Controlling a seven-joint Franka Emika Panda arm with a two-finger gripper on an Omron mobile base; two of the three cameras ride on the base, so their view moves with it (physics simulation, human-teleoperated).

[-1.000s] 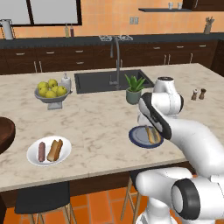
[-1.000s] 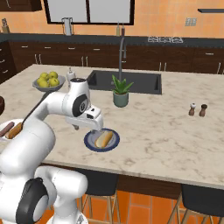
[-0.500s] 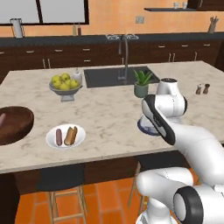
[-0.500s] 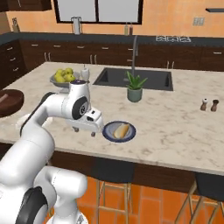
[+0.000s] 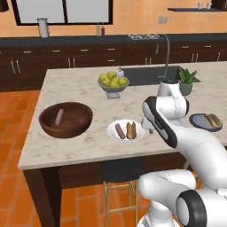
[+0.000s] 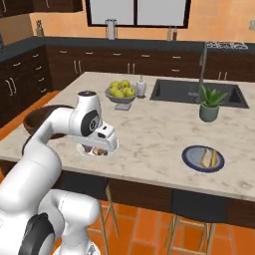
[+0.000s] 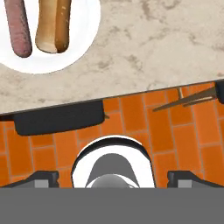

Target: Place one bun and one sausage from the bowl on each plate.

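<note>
the gripper (image 5: 147, 126) hangs over the near edge of the counter (image 5: 75, 146), just right of the white plate (image 5: 125, 131); in the hand view only the two dark finger tips (image 7: 39, 178) rise at the bottom, far apart at the left and right, so the fingers stand wide with nothing between them.

the white plate lies near the front edge and carries a sausage (image 5: 119, 131), a smooth reddish-brown cylinder with rounded ends, and just to its right a bun (image 5: 131, 130), tan-golden and thicker, lying side by side. in the hand view the sausage (image 7: 19, 28) and bun (image 7: 53, 25) lie parallel on that plate (image 7: 83, 48), close together.

left of it sits the wooden bowl (image 5: 65, 119), wide, round and dark brown, with one pinkish sausage (image 5: 58, 116) lying inside.

to the right, well apart, the dark blue plate (image 6: 202, 159) carries a bun (image 6: 205, 157).

farther back stand a grey fruit bowl (image 5: 113, 84) of yellow-green fruit, a potted plant (image 5: 186, 80) and the sink (image 6: 199, 92).
</note>
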